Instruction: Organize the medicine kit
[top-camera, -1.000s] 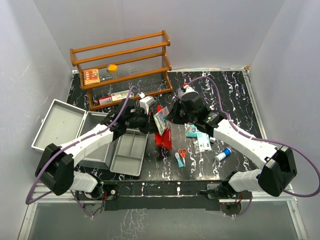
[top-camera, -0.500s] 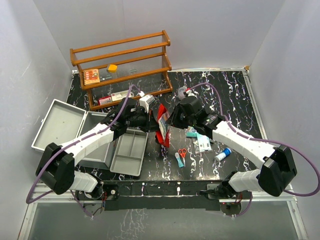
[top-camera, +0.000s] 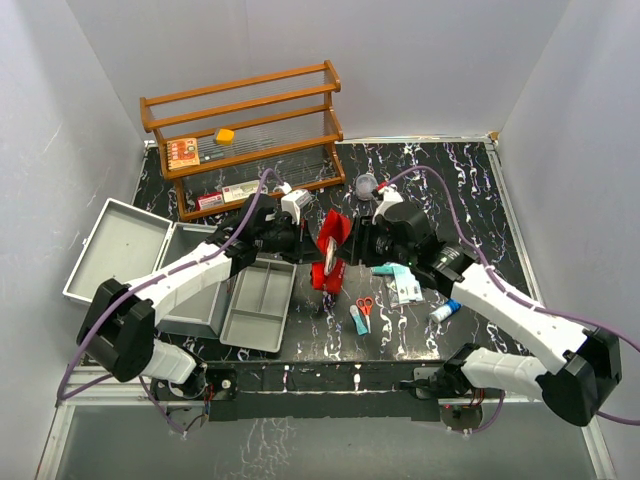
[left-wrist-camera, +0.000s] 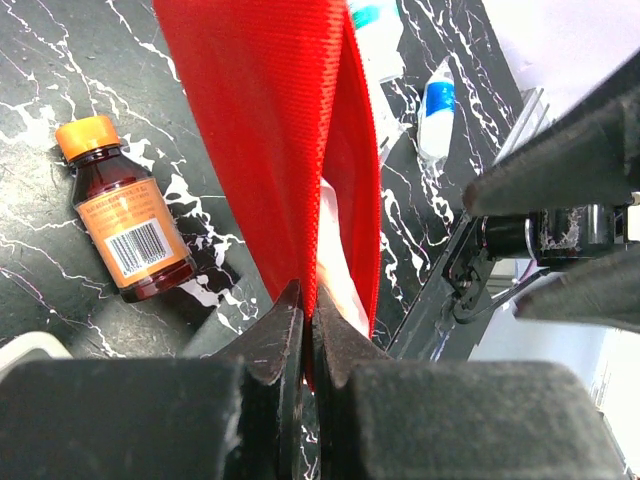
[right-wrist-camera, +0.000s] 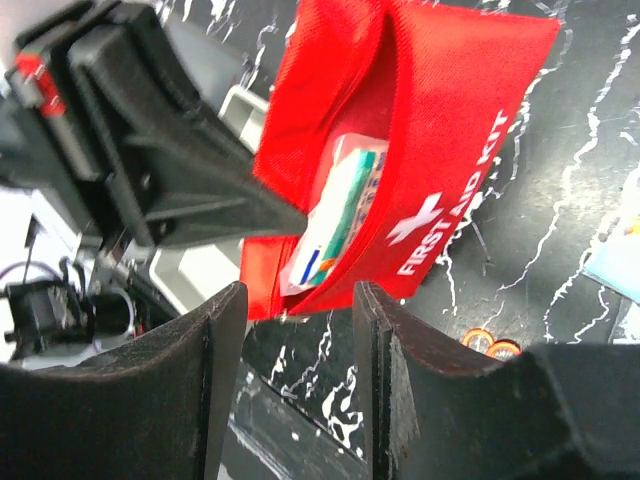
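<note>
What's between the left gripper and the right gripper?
The red first aid pouch, pinched by the left gripper, facing the open right gripper, seen in the top view.

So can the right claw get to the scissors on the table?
Probably yes. The right claw is open and empty, and the scissors lie uncovered on the table, close by it. It only needs to back off from the red pouch.

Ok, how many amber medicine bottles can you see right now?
1. The amber bottle, orange-capped, stands upright on the table beside the red pouch pinched in the left gripper. More could be hidden behind the pouch.
</note>
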